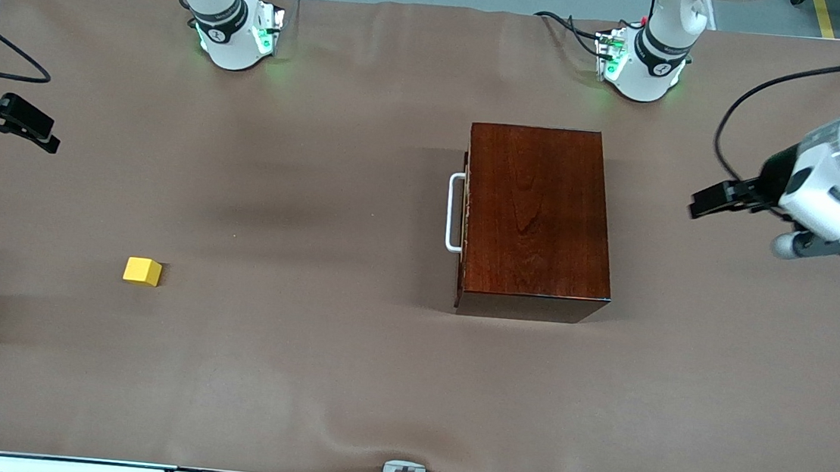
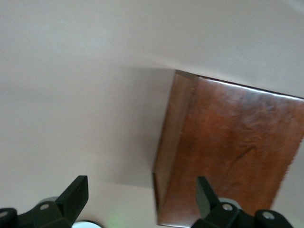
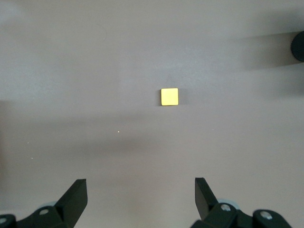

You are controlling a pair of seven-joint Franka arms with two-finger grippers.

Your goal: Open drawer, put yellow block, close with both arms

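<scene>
Drawer point(image 1: 460, 213) is shut, its front flush with the dark reddish-brown wooden box point(image 1: 536, 216); the white U-shaped bar handle point(image 1: 455, 212) faces the right arm's end of the tabletop point(image 1: 346, 382). The box sits toward the left arm's end, nearer the edge where the bases stand than the front-camera edge.

Yellow block point(image 1: 142, 271) lies flat on the brown cover toward the right arm's end, nearer the front camera than the box and well apart from it. Nothing touches it.

Left arm: base at the robot-side edge, and the arm reaches down over the left arm's end edge of the tabletop, with its forearm slanting toward the box. Left gripper point(image 1: 704, 204) hangs in the air beside the box, clear of it, pointing toward the box's closed side away from the handle. In the left wrist view its fingers point(image 2: 76, 194) are spread wide, nothing between them, with a corner of the box in sight.

Right arm: base at the robot-side edge, and only its end shows at the right arm's end edge. Right gripper point(image 1: 44, 138) is in the air over that edge, well apart from the block. Right wrist view: fingers point(image 3: 76, 197) spread wide and empty, the block centred on the cover.
</scene>
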